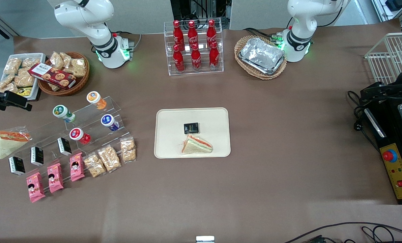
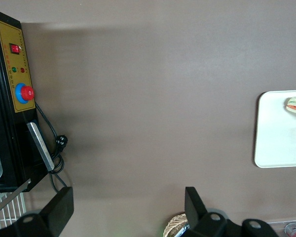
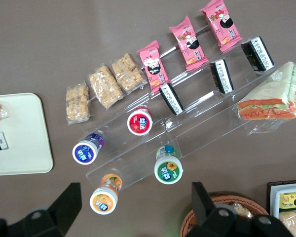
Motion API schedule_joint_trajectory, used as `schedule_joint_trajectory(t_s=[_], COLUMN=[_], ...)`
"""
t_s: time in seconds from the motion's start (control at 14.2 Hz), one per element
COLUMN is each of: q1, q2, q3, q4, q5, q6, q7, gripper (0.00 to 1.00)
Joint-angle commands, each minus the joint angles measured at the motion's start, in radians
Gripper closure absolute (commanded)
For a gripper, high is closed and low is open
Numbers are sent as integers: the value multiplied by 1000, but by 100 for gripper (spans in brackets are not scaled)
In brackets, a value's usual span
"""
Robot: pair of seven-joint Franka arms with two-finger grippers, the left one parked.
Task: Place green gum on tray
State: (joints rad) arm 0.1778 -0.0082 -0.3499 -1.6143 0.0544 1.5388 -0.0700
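Brown worktop (image 1: 288,135) lies bare all round the tray (image 1: 174,118), with a wide open strip on the side facing the working arm's end. A wrapped sandwich (image 1: 197,145) sits on the tray close to its near rim, and a small black packet (image 1: 191,128) lies just farther in. The rest of the tray is free, most of all toward the working arm's end.

Toward the working arm's end from the tray, well apart from it, is a clear stepped stand (image 1: 86,118). Pink snack packs (image 1: 55,178) and bags of crackers (image 1: 109,158) line its near edge, nearer the camera than the tray's near rim. On the middle step stand a red-lidded bottle (image 1: 79,135) and a blue-lidded bottle (image 1: 109,121). The green gum (image 1: 63,112) rests tilted on an upper step, about level with the tray's farther rim. It is apart from the other bottles, with open air above its lid. An orange-lidded bottle (image 1: 95,99) stands on the same step, on the side nearer the tray.

The gripper (image 3: 135,190) hangs above the stand's farther edge, near a wicker basket (image 1: 86,72). Its fingers (image 3: 64,207) are spread wide with nothing between them. They touch neither the gum (image 3: 168,169) nor the stand.
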Motion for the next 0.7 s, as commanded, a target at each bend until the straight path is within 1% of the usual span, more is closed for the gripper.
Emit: schedule_joint_trajectory(t_s=[0.0, 0.14, 0.28, 0.42, 0.63], q1=[2, 5, 8, 8, 15], q2=[7, -7, -61, -84, -127], q3=[-6, -5, -3, -1, 8], q4=[21, 10, -65, -122, -237], q5=[2, -4, -10, -11, -10], q6=[-42, -52, -40, -16, 79], q7=[-4, -4, -4, -2, -1], gripper=[0, 0, 0, 0, 0])
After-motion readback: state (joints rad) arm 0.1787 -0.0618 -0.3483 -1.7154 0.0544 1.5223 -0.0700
